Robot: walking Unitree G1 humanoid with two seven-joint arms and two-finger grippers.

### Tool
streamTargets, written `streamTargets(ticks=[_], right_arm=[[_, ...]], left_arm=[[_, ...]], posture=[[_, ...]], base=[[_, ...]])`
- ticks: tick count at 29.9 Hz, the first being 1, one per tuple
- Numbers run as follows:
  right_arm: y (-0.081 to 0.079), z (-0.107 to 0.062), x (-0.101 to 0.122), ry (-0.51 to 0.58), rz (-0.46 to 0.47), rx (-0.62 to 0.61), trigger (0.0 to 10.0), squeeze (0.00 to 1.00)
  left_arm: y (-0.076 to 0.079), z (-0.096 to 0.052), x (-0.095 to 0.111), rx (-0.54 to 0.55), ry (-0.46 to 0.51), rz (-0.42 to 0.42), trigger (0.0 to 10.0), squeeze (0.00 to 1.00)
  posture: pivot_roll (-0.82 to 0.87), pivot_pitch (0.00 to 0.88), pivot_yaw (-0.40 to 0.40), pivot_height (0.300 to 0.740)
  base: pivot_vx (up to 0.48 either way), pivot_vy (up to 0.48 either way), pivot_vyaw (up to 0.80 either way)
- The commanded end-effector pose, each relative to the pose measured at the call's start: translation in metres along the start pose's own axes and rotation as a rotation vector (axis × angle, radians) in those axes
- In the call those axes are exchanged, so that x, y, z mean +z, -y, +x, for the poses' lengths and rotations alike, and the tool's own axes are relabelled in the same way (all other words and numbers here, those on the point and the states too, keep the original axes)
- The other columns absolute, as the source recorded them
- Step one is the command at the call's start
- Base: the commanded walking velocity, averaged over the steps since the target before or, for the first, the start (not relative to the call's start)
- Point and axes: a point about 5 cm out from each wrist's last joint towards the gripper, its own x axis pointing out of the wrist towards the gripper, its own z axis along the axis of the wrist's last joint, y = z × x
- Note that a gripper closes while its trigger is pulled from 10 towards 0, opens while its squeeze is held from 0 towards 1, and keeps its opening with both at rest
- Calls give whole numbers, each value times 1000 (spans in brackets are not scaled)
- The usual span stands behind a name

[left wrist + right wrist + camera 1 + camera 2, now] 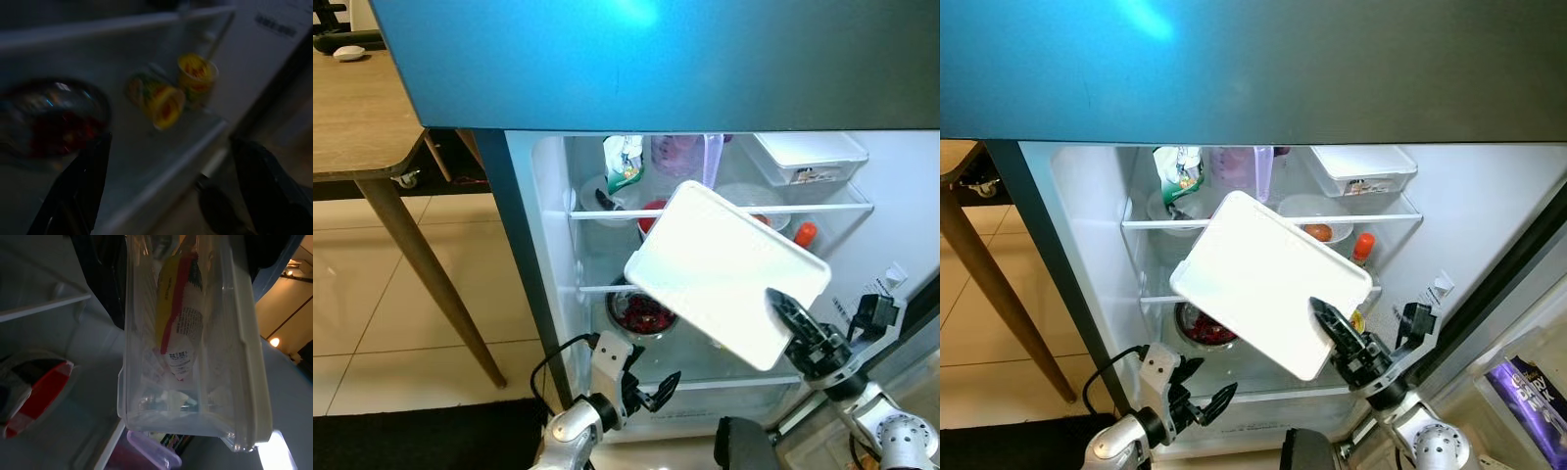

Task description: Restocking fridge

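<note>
Open fridge (548,245), bowl of red fruit (643,313), two cans, perhaps, (168,95) behind our spread-fingered left gripper (651,390), right gripper (1337,338) clamps clear lidded container (724,274), tilted, long axis running up-left toward the shelves.

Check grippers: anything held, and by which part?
The right gripper holds a clear lidded container by its lower corner, tilted before the open fridge. The left gripper is open, holding nothing.

At the lower left of the frame, the left arm reached forward, its tool (651,392) low, black fingers (78,186) spread apart and empty. At the lower right, the right arm angled up and inward, its tool (788,318) clamped on a tilted white container (724,269).
</note>
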Motion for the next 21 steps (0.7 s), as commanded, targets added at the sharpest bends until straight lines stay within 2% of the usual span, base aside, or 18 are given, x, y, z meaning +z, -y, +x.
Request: streamTargets(ticks=[1, 5, 8, 10, 13, 17, 19, 21], right_arm=[[-2, 0, 10, 36, -15, 11, 10000, 0], [0, -1, 15, 61, -23, -16, 10000, 0], [0, -1, 16, 62, -24, -19, 10000, 0], [-2, 0, 18, 78, -18, -11, 10000, 0], [-2, -1, 19, 87, -17, -8, 10000, 0], [-1, 1, 32, 156, -44, -36, 10000, 0], [-1, 3, 50, 244, -67, -50, 10000, 0], [-1, 3, 50, 244, -67, -50, 10000, 0]], left_arm=[[3, 10, 17, 4, 70, 134, 10000, 0], [7, 15, 27, 23, 127, 200, 10000, 0], [8, 16, 30, 27, 142, 213, 10000, 0], [10, 20, 40, 50, 203, 232, 10000, 0], [11, 23, 46, 61, 237, 235, 10000, 0], [11, 27, 59, 81, 300, 259, 10000, 0], [9, 28, 64, 110, 321, 293, 10000, 0], [9, 28, 64, 110, 321, 293, 10000, 0]], posture=[[-96, 0, -71, 550], [-96, 0, -71, 550], [-96, 0, -71, 550], [-101, 0, -71, 550], [-101, 0, -71, 550], [-101, 0, -70, 550], [-101, 0, -69, 550], [-101, 0, -69, 550]], base=[[0, 0, 0], [0, 0, 0], [0, 0, 0], [0, 0, 0], [0, 0, 0], [0, 0, 0], [0, 0, 0], [0, 0, 0]])
